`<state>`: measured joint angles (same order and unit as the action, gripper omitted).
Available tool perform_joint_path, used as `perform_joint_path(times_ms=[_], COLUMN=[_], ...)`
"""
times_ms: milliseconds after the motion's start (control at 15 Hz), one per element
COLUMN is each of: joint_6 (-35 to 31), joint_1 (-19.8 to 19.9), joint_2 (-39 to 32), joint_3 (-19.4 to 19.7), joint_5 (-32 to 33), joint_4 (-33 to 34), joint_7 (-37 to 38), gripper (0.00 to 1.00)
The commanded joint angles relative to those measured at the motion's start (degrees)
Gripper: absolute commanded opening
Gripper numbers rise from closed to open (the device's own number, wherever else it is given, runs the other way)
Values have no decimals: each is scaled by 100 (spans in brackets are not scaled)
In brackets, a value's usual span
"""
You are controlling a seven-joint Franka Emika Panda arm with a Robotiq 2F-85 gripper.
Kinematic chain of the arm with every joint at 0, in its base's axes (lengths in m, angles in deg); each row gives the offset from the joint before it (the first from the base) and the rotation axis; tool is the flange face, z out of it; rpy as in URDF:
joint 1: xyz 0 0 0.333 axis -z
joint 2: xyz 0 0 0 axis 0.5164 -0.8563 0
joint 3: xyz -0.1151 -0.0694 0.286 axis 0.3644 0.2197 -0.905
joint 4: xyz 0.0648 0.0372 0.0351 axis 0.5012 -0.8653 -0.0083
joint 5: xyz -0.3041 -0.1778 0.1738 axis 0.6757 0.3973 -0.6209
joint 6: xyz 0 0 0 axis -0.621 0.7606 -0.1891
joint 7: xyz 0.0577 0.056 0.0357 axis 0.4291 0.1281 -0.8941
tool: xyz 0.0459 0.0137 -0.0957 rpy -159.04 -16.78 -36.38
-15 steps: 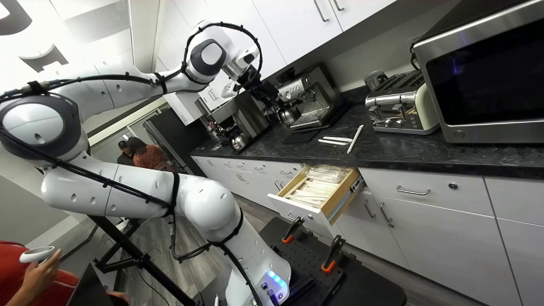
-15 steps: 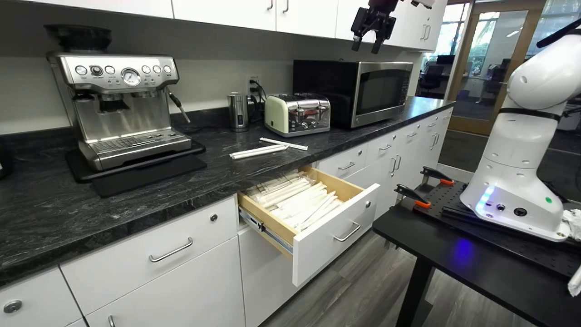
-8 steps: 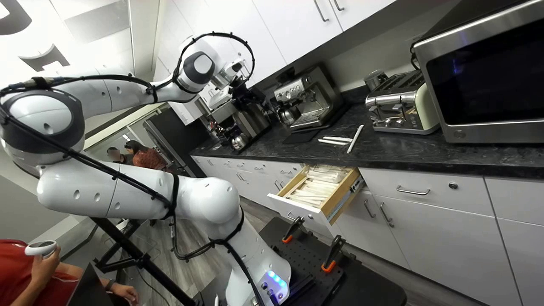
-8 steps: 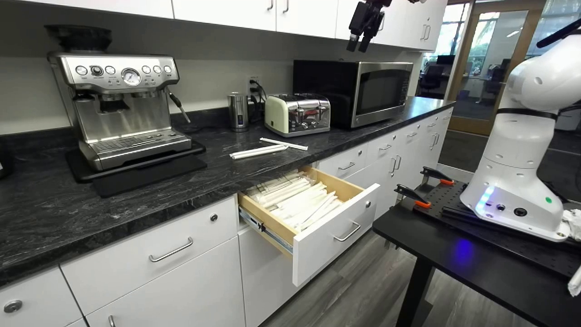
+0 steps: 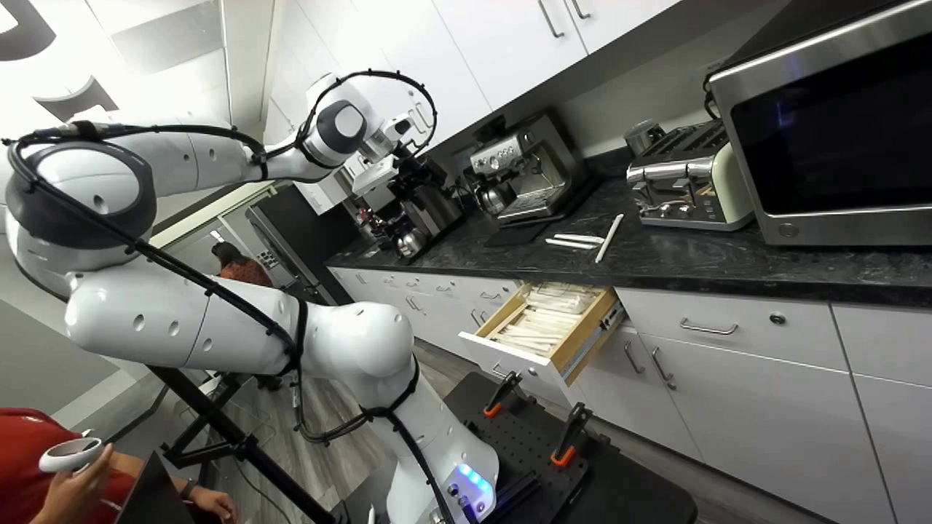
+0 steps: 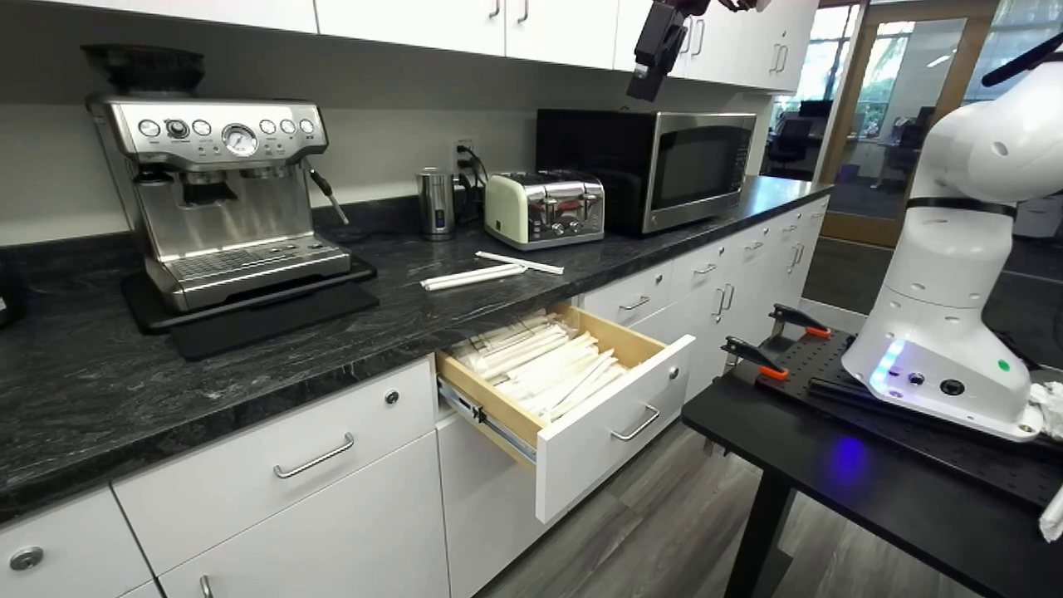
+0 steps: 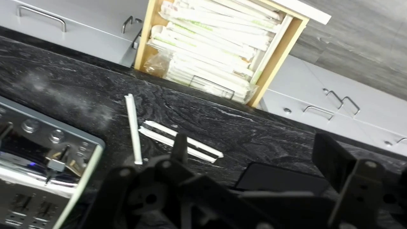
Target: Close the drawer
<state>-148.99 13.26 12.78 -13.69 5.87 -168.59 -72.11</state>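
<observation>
The drawer stands pulled out in both exterior views, with its white front (image 5: 510,353) and silver bar handle (image 6: 635,423). Its pale wood box is filled with white wrapped sticks. In the wrist view the drawer (image 7: 278,60) shows from above at the top, its front edge partly cut off. My gripper (image 7: 251,148) is open, its black fingers wide apart with nothing between them. It hangs high above the counter, well away from the drawer. In an exterior view the gripper (image 6: 648,79) is near the upper cabinets, seen side-on.
Loose white sticks (image 6: 473,276) lie on the dark countertop (image 6: 399,332) behind the drawer. An espresso machine (image 6: 224,191), a toaster (image 6: 544,208) and a microwave (image 6: 689,170) stand along the wall. A black table (image 6: 797,423) with clamps carries the arm base, facing the drawer.
The gripper has moved slightly left in both exterior views and turned, so its two fingers now overlap in an exterior view. The arm's wrist is at about the same height. The drawer has not moved.
</observation>
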Motion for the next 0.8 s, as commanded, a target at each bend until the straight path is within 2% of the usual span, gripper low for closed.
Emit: perform_joint_path(times_ms=[0,267,467,733], joint_6=[194,-19,22,107], joint_1=[543,381,405,449], joint_2=[193,116,124,57], joint_3=[169,530,529,484], joint_5=[591,583,644,633], joint_4=[-164,-734,-988,-930], joint_7=[-115,-954,-1096,-935], gripper=[100,100,100,100])
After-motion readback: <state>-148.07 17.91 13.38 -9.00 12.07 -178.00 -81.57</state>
